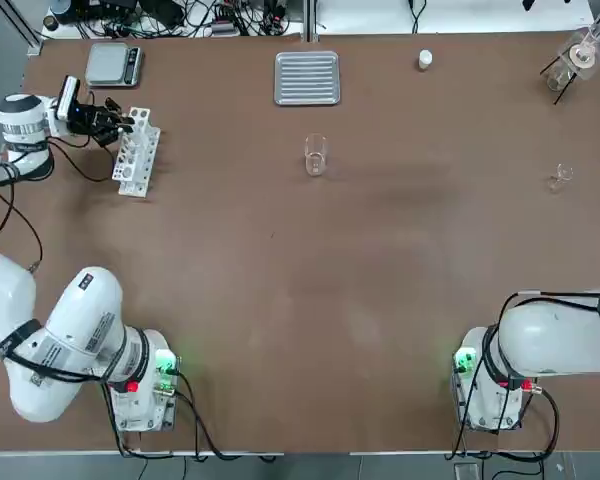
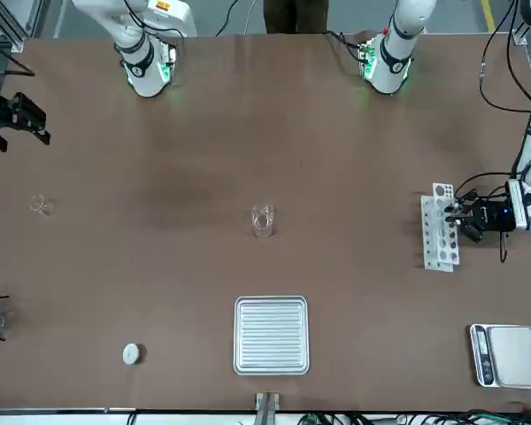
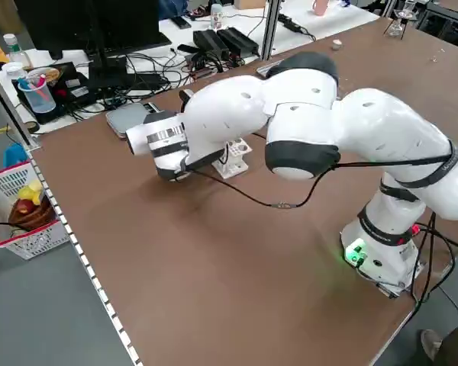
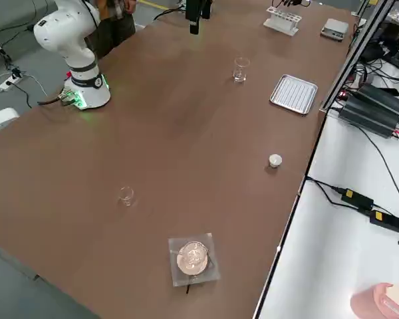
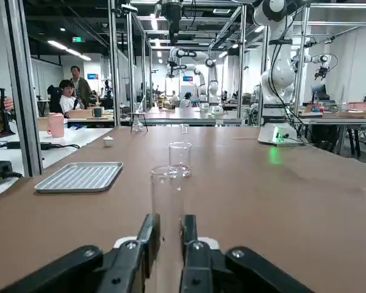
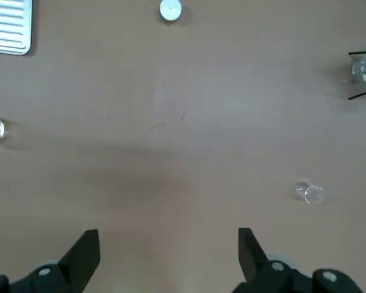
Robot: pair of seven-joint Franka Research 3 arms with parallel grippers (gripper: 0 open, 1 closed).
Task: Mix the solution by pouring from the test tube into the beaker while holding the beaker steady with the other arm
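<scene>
Brown table [image 1: 380,250]: left claw [image 5: 171,224], lower centre of its wrist view, grips the test tube [image 5: 168,213] upright, presumably against spills. Right claw [image 6: 169,232], bottom of its wrist view, is open, presumably to steady the beaker [image 1: 316,155], upper centre of the top view.

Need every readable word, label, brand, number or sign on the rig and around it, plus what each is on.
None legible. Too small or blurred:
dark lettering on the white left robot arm
orange label on a white arm base
yellow labels on black power adapters
green ceiling sign
</scene>
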